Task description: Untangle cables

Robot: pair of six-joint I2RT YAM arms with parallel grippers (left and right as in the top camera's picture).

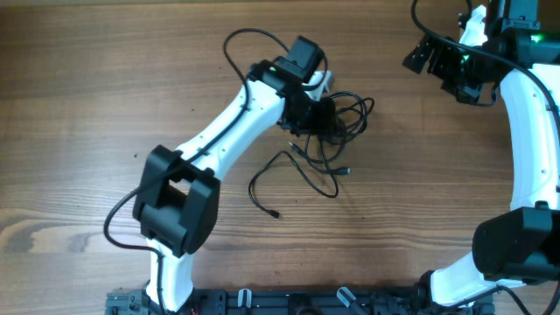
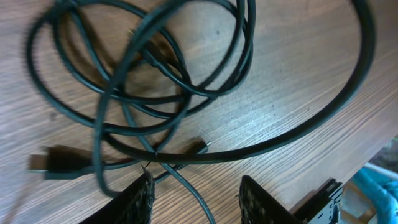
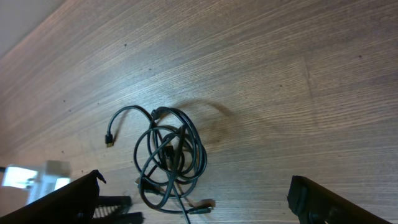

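Fingers [image 2: 140, 200] of left gripper [image 2: 198, 191] parted, one strand between, none gripped, over knotted cables [image 1: 352, 116] on wood table [image 1: 105, 87], loose cord [image 1: 255, 185] beside, right gripper [image 3: 194, 180] spread wide, empty, well apart.

Wood table [image 3: 280, 74], blk cables [image 3: 171, 155] tangled, some loose

Your overhead camera looked straight down on the whole table [image 1: 87, 105]. Your left wrist camera sat very close above the cables [image 2: 152, 55], facing down. Your right wrist camera viewed that same bunch obliquely from much farther off.
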